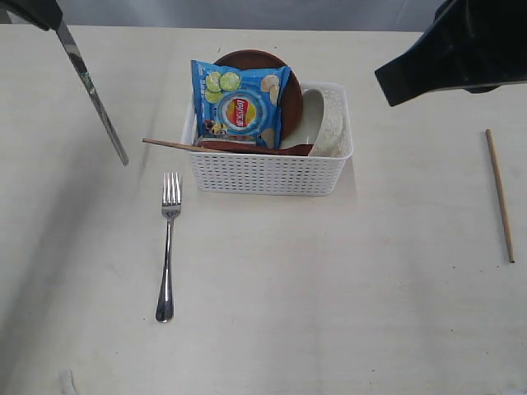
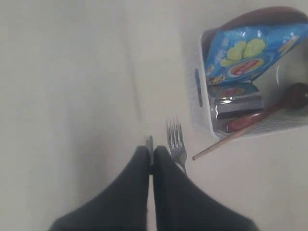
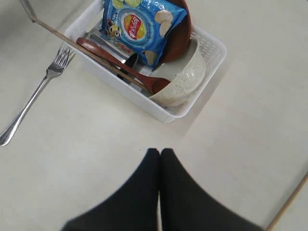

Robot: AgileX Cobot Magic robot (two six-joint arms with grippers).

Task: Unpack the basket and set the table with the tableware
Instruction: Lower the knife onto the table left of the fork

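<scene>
The left hand [image 2: 150,155] is pinched tight on the knife [image 1: 95,95], which slants over the tabletop [image 1: 346,304] left of the basket [image 1: 268,174]. The fork [image 1: 168,247] lies near the basket's front-left corner, one chopstick [image 1: 500,195] well off to the right. The right hand [image 3: 158,154] is closed on nothing.

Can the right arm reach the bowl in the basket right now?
Probably yes. The bowl stands at the right end of the basket, rim exposed; the spoon and the brown plate rest against it. The right gripper has its fingers shut.
</scene>
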